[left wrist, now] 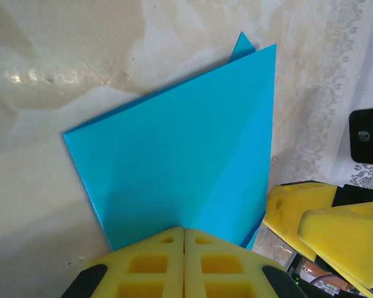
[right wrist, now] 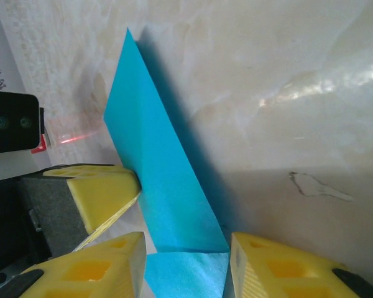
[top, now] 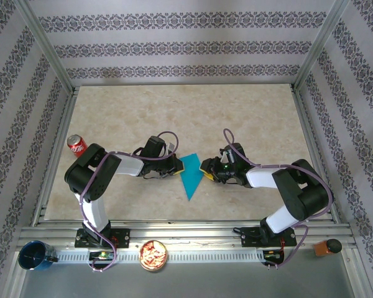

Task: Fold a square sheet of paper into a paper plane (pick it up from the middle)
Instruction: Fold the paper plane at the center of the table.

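At the left we see a red soda can (top: 78, 144) standing on the beige marbled tabletop (top: 248, 118). Our left gripper (top: 178, 166) has its yellow fingers (left wrist: 155, 264) pressed together on one edge of the thin turquoise-blue sheet of paper (top: 191, 179). The sheet is folded to a point aimed at the near edge and lies mid-table between both grippers. Our right gripper (top: 206, 168) stands partly open, straddling the opposite edge unclamped.

paper (top: 191, 177) on table (top: 255, 112) between left gripper (top: 179, 166) and right gripper (top: 206, 169)
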Action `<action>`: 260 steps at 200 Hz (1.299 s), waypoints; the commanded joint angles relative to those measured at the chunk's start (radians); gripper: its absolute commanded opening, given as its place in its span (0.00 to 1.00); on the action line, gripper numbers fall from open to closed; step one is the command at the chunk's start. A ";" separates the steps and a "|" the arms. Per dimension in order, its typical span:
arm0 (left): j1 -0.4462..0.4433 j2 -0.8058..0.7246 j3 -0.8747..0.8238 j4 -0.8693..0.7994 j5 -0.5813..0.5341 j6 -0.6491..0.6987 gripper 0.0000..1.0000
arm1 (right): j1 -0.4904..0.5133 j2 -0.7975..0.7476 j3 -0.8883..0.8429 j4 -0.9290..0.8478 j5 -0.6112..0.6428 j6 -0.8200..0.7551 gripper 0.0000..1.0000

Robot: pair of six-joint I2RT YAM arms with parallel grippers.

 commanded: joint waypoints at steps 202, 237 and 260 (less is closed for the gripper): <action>-0.003 0.008 -0.021 0.036 0.038 0.009 0.03 | -0.078 0.192 0.276 -0.264 -0.308 -0.347 0.27; -0.002 0.007 -0.025 0.036 0.036 0.008 0.03 | -0.083 0.226 0.313 -0.296 -0.330 -0.376 0.25; -0.002 0.001 -0.027 0.037 0.036 0.007 0.03 | -0.088 0.240 0.322 -0.300 -0.333 -0.379 0.24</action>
